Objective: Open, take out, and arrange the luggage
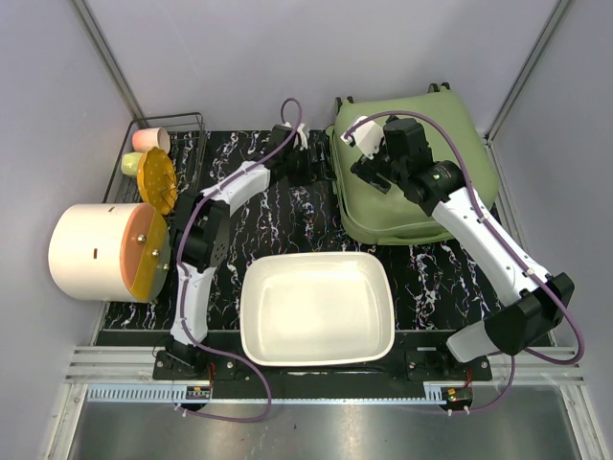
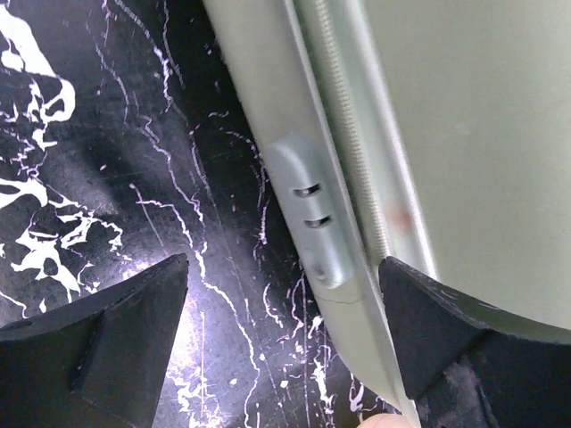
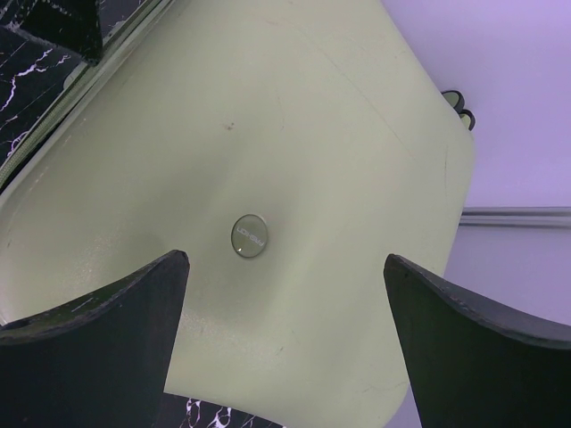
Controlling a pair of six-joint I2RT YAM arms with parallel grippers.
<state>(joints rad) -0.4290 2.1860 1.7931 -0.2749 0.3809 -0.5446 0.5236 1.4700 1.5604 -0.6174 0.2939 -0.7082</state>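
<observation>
bench [image 1: 287, 216]: black, white-veined; carries everything listed.
luggage [image 1: 460, 120]: olive-green, lying flat and shut at the far right of the bench, lid up. The opening step is not yet begun.
white bin [image 1: 247, 316]: near centre, apart from the luggage. Probably the place for the contents, so keep it out of the lid's swing.
right fingers [image 3: 98, 339]: spread wide, grasping nothing, hovering over the lid. Best used to press down and steady the shell while the other arm works the zip.
left fingers [image 2: 107, 339]: released, holding nothing, straddling the luggage's left edge low over the bench. They should follow the seam to the pull and pinch it squarely.
zipper track [image 2: 357, 134]: runs along the left edge and looks closed. Pull along its line, not across it.
grey moulded lock [image 2: 308, 209]: sits between the left fingers; not a handle, so avoid grabbing it.
round badge [image 3: 249, 236]: mid-lid; lettering too small to read.
hidden: no zipper pull shows in any view; contents unseen; the right arm covers part of the lid; contact between fingers and shell cannot be told.
</observation>
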